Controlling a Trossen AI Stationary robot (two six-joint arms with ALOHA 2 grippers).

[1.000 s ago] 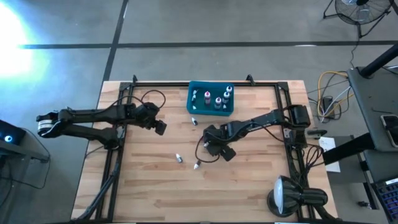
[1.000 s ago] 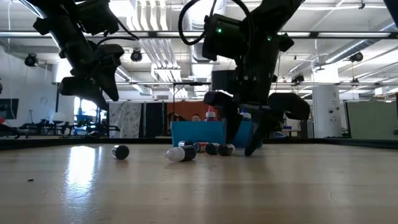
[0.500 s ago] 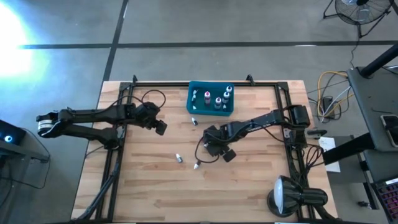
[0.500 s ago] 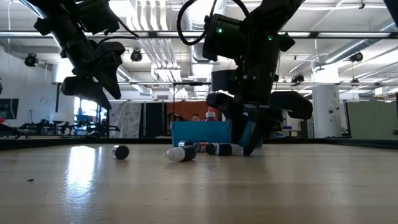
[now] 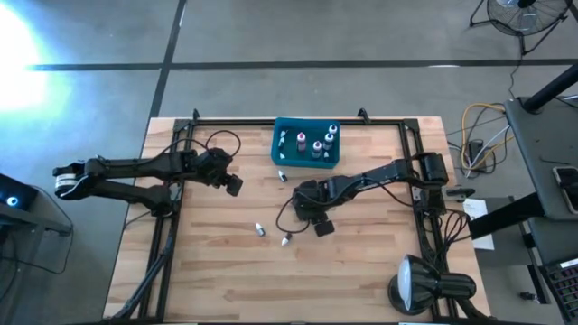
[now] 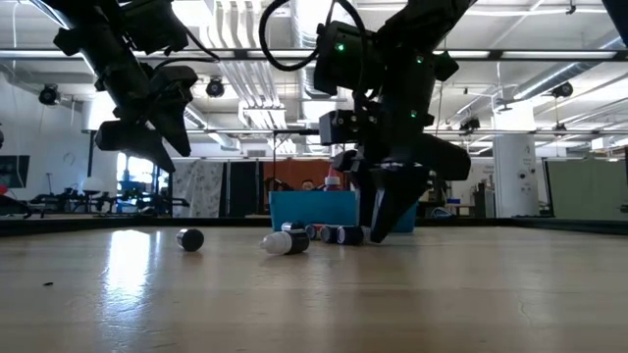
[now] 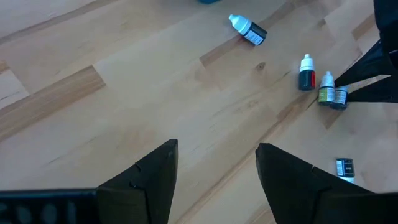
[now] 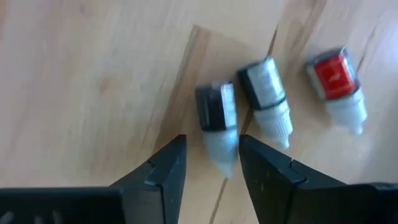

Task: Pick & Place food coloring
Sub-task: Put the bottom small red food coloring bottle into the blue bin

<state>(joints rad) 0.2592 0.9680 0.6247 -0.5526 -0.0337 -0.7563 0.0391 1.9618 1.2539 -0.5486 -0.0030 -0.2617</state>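
Three food coloring bottles lie side by side on the wood under my right gripper: a dark one (image 8: pixel 215 112), a whitish one (image 8: pixel 266 92) and a red one (image 8: pixel 334 78). My right gripper (image 8: pixel 212 165) (image 5: pixel 307 215) is low over them and open, with its fingers on either side of the dark bottle's white cap (image 8: pixel 221 148). More bottles lie loose (image 5: pixel 260 229) (image 5: pixel 286 240) (image 5: pixel 282 174). Several stand in the teal bin (image 5: pixel 305 155). My left gripper (image 5: pixel 233 185) (image 7: pixel 217 162) hovers open over the left half of the table. My right gripper comes from above, pointing down, with the dark bottle's white cap (image 8: pixel 221 148) between its fingertips. The bottle lies flat on the table. One finger (image 8: pixel 267 177) stands right at the cap's edge; whether it touches, I cannot tell.
The teal bin sits at the table's far edge, just behind the right gripper. A black rail frame (image 5: pixel 172 217) runs around the table. A lamp (image 5: pixel 417 284) stands at the near right corner. Bare wood lies along the near side.
My right gripper has shifted a little toward the table's left and stayed low over the lying bottles. In the low view its fingertips stand closer together than a second ago. The left arm has kept still.
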